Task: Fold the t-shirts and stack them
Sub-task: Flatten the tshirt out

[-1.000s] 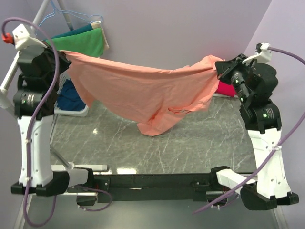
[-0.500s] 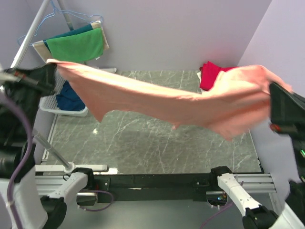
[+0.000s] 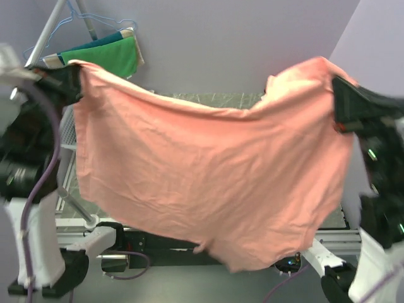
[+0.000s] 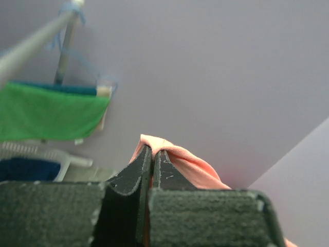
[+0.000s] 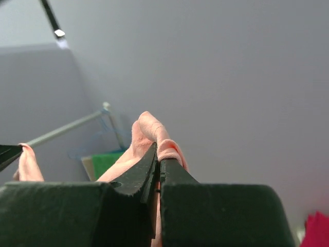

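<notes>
A plain salmon-orange cotton t-shirt (image 3: 208, 170) is held spread in the air above the grey marbled desk (image 3: 214, 99). One top corner is pinched tight in the left hand (image 4: 152, 154), the other in the right hand (image 5: 158, 155), both pressed together on the cloth.

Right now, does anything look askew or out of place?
Nothing damaged, but the salmon t-shirt, held up by the left gripper and right gripper, hangs lopsided: its bottom edge slants down, lowest right of centre.
</notes>
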{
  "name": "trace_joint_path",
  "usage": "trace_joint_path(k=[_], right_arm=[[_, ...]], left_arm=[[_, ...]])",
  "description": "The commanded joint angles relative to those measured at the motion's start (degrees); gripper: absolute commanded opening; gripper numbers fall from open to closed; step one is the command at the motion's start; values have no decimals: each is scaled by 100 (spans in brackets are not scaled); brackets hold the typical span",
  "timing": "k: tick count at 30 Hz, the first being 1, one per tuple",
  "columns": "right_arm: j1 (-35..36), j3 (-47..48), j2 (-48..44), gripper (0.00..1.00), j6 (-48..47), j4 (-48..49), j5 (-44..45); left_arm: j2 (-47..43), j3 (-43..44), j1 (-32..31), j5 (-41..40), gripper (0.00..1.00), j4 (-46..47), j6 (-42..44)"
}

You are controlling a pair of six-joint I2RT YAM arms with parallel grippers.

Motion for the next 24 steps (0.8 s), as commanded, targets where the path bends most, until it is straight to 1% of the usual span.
trace_joint_path(k=[1, 4, 9, 13, 15, 18, 24], right_arm=[[-38, -464, 932, 0, -86, 221, 393], [-38, -527, 1258, 0, -112, 336, 499], [-38, -281, 1628, 0, -199, 389, 595], [-55, 36, 1743, 0, -367, 248, 736], [-64, 106, 1690, 0, -455, 239, 745], [-64, 89, 1471, 0, -481, 178, 754], [-64, -140, 637, 0, -472, -68, 631]], left_arm=[[815, -309, 29, -326, 1, 245, -230], [1281, -230, 29, -458, 1, 280, -318], [1958, 297, 29, -520, 1, 281, -441], [2161, 763, 38, -633, 1, 184, -249], [2100, 886, 38, -687, 1, 158, -186], [1873, 852, 47, -722, 1, 96, -116], [1029, 298, 47, -713, 1, -97, -19]])
